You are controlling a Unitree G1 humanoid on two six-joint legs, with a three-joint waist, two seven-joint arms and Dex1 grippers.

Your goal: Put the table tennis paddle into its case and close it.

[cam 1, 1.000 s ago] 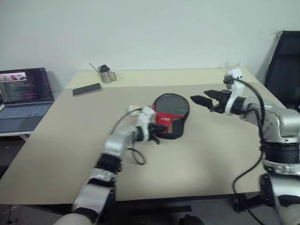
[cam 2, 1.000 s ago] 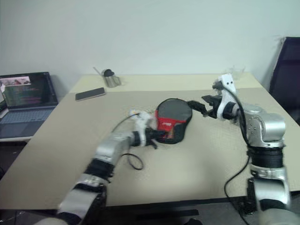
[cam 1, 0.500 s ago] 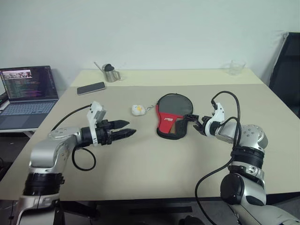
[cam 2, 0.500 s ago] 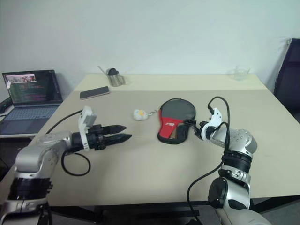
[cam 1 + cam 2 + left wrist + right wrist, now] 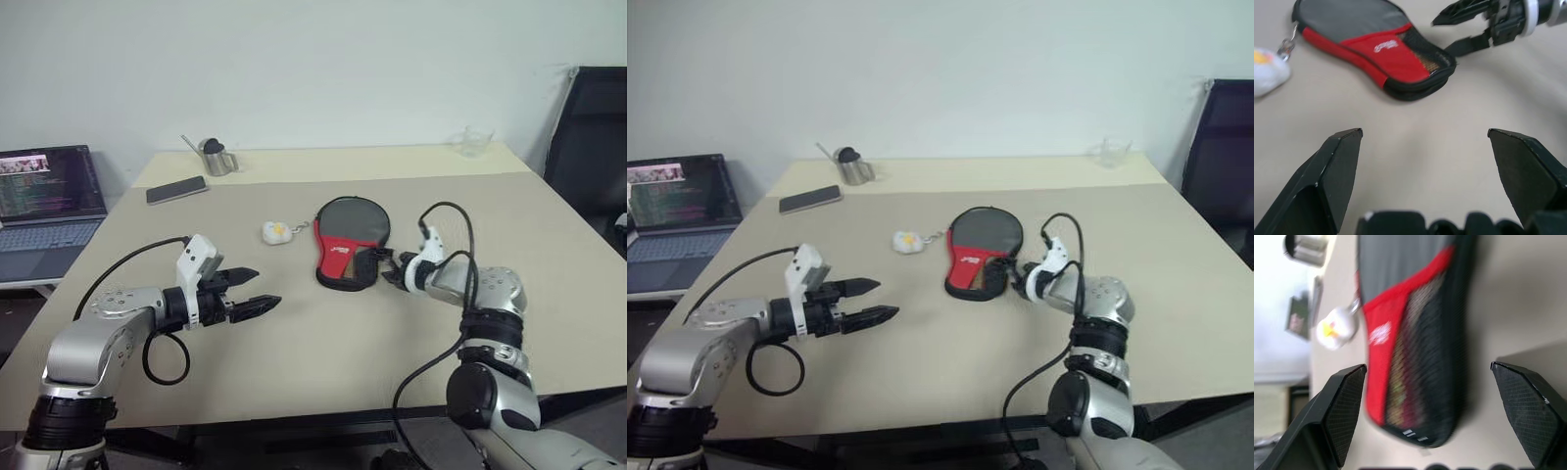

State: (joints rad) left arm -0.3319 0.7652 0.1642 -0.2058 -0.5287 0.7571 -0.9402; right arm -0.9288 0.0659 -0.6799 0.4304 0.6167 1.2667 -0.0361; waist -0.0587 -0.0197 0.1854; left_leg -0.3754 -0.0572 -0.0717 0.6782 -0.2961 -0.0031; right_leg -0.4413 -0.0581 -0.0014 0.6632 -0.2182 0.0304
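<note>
Right fingers (image 5: 390, 267) spread beside case (image 5: 347, 241)

Beige table (image 5: 323, 333) against a white wall (image 5: 323, 69), black chair (image 5: 586, 137) beside it

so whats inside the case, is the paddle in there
Through the mesh panel at the narrow end of the case a light wooden handle with red stripes shows, so the paddle seems to be inside. Its round face is covered by the grey fabric and cannot be seen.
</note>
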